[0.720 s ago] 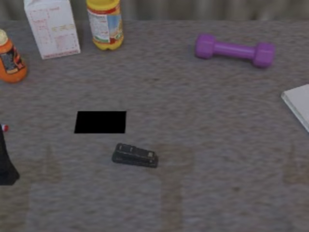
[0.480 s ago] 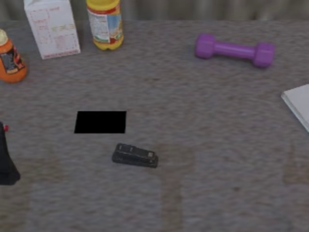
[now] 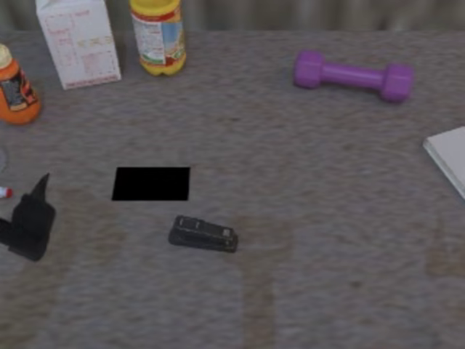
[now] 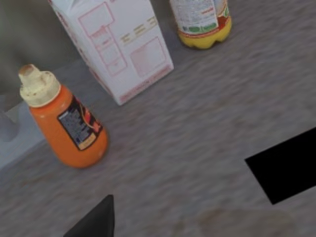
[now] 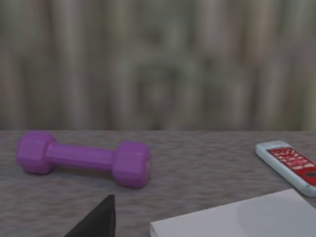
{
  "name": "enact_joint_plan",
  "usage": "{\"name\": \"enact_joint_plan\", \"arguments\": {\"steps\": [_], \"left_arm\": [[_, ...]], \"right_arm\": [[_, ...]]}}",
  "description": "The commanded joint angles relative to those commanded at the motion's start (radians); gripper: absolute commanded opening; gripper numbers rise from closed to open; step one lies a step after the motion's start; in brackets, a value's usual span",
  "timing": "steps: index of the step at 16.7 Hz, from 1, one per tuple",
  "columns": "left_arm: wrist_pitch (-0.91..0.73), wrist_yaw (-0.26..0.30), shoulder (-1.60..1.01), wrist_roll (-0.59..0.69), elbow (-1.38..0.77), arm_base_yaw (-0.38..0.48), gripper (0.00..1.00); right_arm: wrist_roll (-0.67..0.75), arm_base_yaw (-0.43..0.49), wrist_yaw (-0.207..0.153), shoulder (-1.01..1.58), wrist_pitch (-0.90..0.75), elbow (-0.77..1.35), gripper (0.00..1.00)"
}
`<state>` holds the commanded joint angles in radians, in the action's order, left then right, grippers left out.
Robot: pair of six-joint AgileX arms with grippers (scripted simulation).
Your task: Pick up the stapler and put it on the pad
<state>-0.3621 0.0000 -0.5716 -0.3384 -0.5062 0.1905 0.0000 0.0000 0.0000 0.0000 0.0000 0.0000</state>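
Approach stage, judging by the layout: nothing grasped yet, nothing on the pad.

Stapler flat on the table, just beside the pad's near right corner, apart from it, long axis slightly skewed against the pad's long edge.

Left gripper well to the left of the pad, over bare table, farther from the stapler than the pad itself. Claw state impossible to tell from these views; plainly clamped on nothing, though. Only a dark tip of it in the left wrist view, with the pad off to one side.

Right gripper absent from the top view, parked far to the right of the pad, looking toward the purple dumbbell and white slab; claw state likewise not shown.

Next move, as a judgement: carrying the left gripper rightward past the pad's near edge to a point above the stapler, turning the wrist to span the stapler's narrow width, opening wide, then descending. Worth watching: a skewed grip on so low a body, liable to nudge it rather than catch it.
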Motion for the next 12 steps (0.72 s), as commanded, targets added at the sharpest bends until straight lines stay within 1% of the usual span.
{"name": "enact_joint_plan", "arguments": {"steps": [7,12], "left_arm": [[-0.429,0.001,-0.763,-0.382,-0.562,0.213,1.0],[-0.679,0.002,-1.177,-0.611,-0.902,0.342,1.0]], "right_arm": [[0.0,0.0,0.0,0.0,0.0,0.0,1.0],[0.0,0.0,0.0,0.0,0.0,0.0,1.0]]}}
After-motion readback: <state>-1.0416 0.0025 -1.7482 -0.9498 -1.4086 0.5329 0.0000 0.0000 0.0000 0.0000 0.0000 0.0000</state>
